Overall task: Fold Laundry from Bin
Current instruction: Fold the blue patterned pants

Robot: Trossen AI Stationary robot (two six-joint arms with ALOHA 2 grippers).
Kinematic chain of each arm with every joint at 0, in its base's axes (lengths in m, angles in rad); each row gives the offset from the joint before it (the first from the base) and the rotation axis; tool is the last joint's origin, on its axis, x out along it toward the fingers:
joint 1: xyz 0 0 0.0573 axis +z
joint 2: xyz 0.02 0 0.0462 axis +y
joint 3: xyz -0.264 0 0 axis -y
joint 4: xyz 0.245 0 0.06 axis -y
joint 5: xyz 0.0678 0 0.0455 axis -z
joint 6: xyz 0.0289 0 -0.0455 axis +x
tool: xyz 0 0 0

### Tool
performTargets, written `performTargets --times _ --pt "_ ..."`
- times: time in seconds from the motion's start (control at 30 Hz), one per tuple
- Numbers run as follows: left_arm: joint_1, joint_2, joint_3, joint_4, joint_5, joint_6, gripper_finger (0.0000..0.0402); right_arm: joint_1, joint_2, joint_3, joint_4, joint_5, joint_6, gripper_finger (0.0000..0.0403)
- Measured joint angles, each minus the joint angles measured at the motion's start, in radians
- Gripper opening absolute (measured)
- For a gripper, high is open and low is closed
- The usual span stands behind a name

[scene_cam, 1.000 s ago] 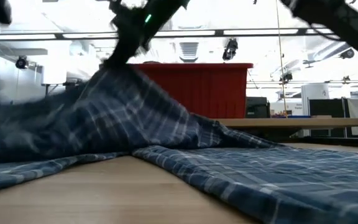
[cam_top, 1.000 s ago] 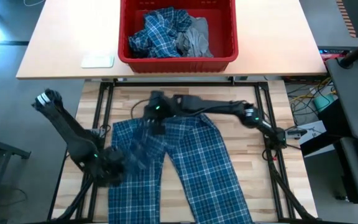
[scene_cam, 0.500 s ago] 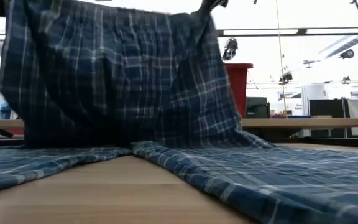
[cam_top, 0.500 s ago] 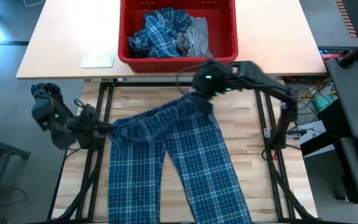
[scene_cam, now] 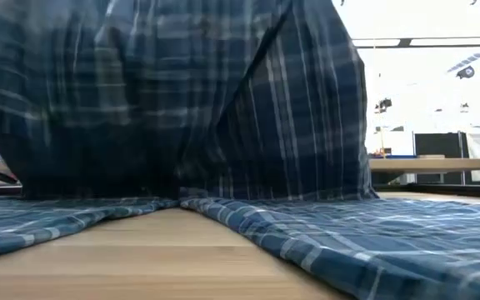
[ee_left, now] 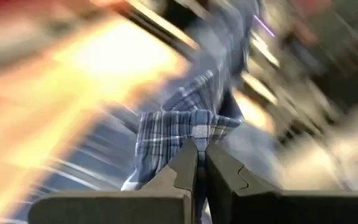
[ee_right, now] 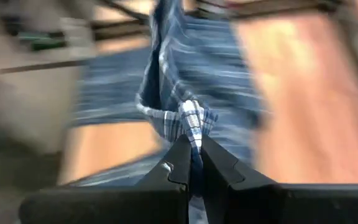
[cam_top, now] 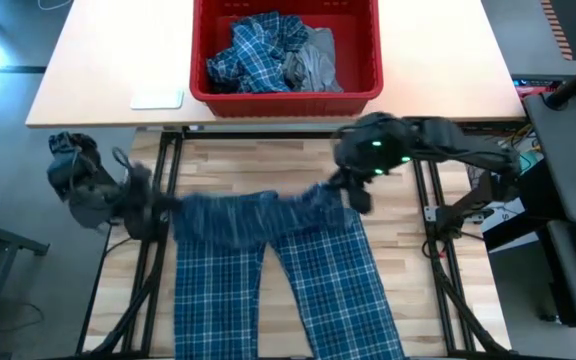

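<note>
A pair of blue-and-white plaid trousers (cam_top: 278,285) lies with both legs (scene_cam: 307,233) flat on the wooden table, pointing at its near edge. The waist end (cam_top: 258,212) is raised off the table and stretched between my two grippers, hanging like a curtain (scene_cam: 182,100) in the low view. My left gripper (cam_top: 160,205) is shut on its left corner and my right gripper (cam_top: 353,195) on its right corner. The red bin (cam_top: 268,103) stands on the far table with a plaid shirt (cam_top: 253,50) and a grey garment (cam_top: 313,65) in it. My left gripper pinches the waist's left corner (ee_left: 191,127) between its two fingers, coming from the table's left and slanting down. The cloth there is bunched into folds. The waist is lifted clear and runs taut to the other gripper. My right gripper pinches the waist's right corner (ee_right: 191,121) between its two fingers, slanting down from the table's right side. A bunched fold of cloth stands out past the fingertips. The waist is raised, and the legs below lie on the table.
A flat white thing (cam_top: 156,97) lies on the far table, left of the bin. Black frame rails (cam_top: 168,150) run along the wooden table's left, right and far sides. Bare wood (cam_top: 268,165) shows between the raised waist and the far rail.
My right gripper has gone up and toward the table's right edge with its corner. My left gripper has risen and drawn toward the left edge. The waist end, only partly raised before, is now lifted and drawn taut between them. The legs have stayed on the table.
</note>
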Motion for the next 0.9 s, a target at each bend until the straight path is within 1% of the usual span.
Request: performTargets --times 0.03,0.1,0.17,0.23,0.3,0.37,0.43,0.5,0.53,0.57,0.6,0.67,0.77,0.8,0.83,0.9 --pt "0.000 -0.021 -0.004 -0.082 -0.076 -0.097 0.0000 -0.021 -0.002 -0.052 0.018 0.052 0.012 0.0013" --pt "0.000 -0.066 -0.034 -0.228 -0.179 -0.294 0.0000 -0.063 -0.003 -0.161 0.066 0.146 0.058 0.0013" --pt "0.000 -0.115 -0.082 -0.337 -0.235 -0.465 0.0000 -0.108 -0.004 -0.271 0.124 0.245 0.119 0.0013" --pt "0.000 -0.168 -0.147 -0.366 -0.274 -0.606 0.0000 -0.152 -0.004 -0.381 0.239 0.296 0.194 0.0013" --pt "0.003 -0.222 -0.230 -0.336 -0.292 -0.672 0.0000 -0.185 0.002 -0.478 0.355 0.294 0.268 0.0013" --pt "0.003 -0.262 -0.316 -0.286 -0.276 -0.732 0.0000 -0.196 0.017 -0.553 0.472 0.254 0.311 0.0013" --pt "0.003 -0.284 -0.406 -0.221 -0.235 -0.779 0.0000 -0.192 0.033 -0.602 0.567 0.181 0.332 0.0013" --pt "0.005 -0.289 -0.484 -0.160 -0.162 -0.825 0.0000 -0.185 0.049 -0.621 0.589 0.120 0.350 0.0013" --pt "0.005 -0.289 -0.520 -0.136 -0.105 -0.848 0.0000 -0.181 0.058 -0.624 0.583 0.110 0.356 0.0013" --pt "0.005 -0.284 -0.545 -0.127 -0.073 -0.846 0.0000 -0.175 0.061 -0.625 0.570 0.105 0.358 0.0013" --pt "0.007 -0.273 -0.548 -0.103 -0.066 -0.821 0.0000 -0.170 0.062 -0.626 0.551 0.091 0.356 0.0013" --pt "0.011 -0.244 -0.515 -0.081 -0.046 -0.811 0.0000 -0.153 0.054 -0.626 0.523 0.038 0.344 0.0013" --pt "0.013 -0.192 -0.432 -0.060 0.001 -0.818 0.0000 -0.117 0.020 -0.626 0.506 -0.120 0.299 0.0013" --pt "0.018 -0.173 -0.407 -0.066 0.017 -0.808 0.0000 -0.106 0.005 -0.626 0.510 -0.149 0.287 0.0013" --pt "0.026 -0.152 -0.388 -0.083 0.026 -0.803 0.0000 -0.095 -0.007 -0.626 0.516 -0.151 0.265 0.0013" --pt "0.058 -0.109 -0.366 -0.131 0.028 -0.813 0.0000 -0.088 -0.024 -0.625 0.520 -0.105 0.238 0.0013"
